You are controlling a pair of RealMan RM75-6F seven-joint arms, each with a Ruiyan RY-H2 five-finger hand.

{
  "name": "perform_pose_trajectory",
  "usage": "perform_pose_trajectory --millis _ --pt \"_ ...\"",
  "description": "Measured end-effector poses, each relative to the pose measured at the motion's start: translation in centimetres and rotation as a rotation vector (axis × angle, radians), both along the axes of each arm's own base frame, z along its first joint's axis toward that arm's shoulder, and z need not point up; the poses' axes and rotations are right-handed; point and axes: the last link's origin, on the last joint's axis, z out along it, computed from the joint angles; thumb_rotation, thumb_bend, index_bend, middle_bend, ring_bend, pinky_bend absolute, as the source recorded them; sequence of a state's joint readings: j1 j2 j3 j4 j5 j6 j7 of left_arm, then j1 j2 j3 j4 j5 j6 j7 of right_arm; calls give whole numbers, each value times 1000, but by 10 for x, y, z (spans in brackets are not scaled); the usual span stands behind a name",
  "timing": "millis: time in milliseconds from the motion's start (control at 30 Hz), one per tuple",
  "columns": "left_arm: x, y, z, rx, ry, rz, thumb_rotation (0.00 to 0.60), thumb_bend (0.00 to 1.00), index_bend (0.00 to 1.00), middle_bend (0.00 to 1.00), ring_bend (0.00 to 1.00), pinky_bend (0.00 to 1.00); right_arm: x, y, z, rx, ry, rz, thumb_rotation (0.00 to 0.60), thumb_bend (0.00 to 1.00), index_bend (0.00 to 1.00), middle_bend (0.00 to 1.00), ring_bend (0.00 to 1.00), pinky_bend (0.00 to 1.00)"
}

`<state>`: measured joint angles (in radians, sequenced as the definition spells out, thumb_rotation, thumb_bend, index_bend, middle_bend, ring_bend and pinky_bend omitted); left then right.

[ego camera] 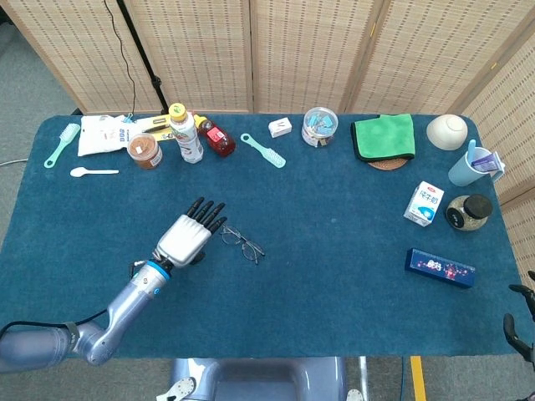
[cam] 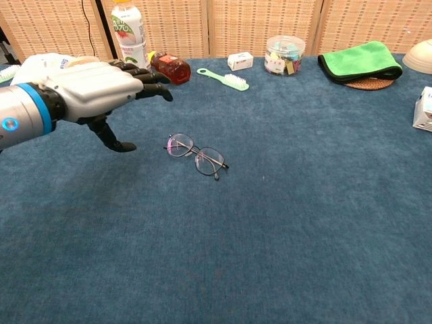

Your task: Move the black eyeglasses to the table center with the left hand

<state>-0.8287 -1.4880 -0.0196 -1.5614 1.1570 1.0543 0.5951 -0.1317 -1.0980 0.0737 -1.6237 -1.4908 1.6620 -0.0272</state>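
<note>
The black eyeglasses (ego camera: 242, 244) (cam: 197, 155) lie flat on the blue table cloth, a little left of the table's middle, with nothing touching them. My left hand (ego camera: 188, 235) (cam: 101, 88) hovers to their left, above the cloth, its fingers stretched out and apart and holding nothing. Of my right hand (ego camera: 520, 322) only dark fingertips show at the head view's bottom right corner; how they stand cannot be told.
Along the far edge stand a drink bottle (ego camera: 185, 134), a red bottle (ego camera: 216, 138), an orange-lidded jar (ego camera: 145, 152), a green brush (ego camera: 263, 150), a clear jar (ego camera: 319, 126) and a green cloth (ego camera: 384, 136). At the right are a milk carton (ego camera: 425, 203) and a blue box (ego camera: 440, 268).
</note>
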Motion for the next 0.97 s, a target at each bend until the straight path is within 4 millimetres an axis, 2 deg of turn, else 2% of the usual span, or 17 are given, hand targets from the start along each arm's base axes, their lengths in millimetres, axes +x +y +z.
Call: perform_pose_trajectory --millis 267,333,500,800,967 --pt "-35 -22 49 103 -100 124 542 230 102 0 0 0 5 -14 -8 34 -7 35 600 478 281 145 146 224" --pt "-53 -36 69 148 -129 173 541 230 92 0 0 0 7 -19 -11 45 -9 48 600 478 279 145 146 223" --pt "-80 -72 107 221 -194 230 541 230 89 0 0 0 11 -27 -16 64 -10 74 600 478 277 145 146 219" --pt "-119 -129 146 329 -266 330 541 230 89 0 0 0 20 -37 -25 97 -17 110 600 479 275 145 146 219" --pt "-133 -155 159 367 -285 375 542 229 106 0 0 0 24 -41 -28 113 -18 126 600 478 275 145 146 219"
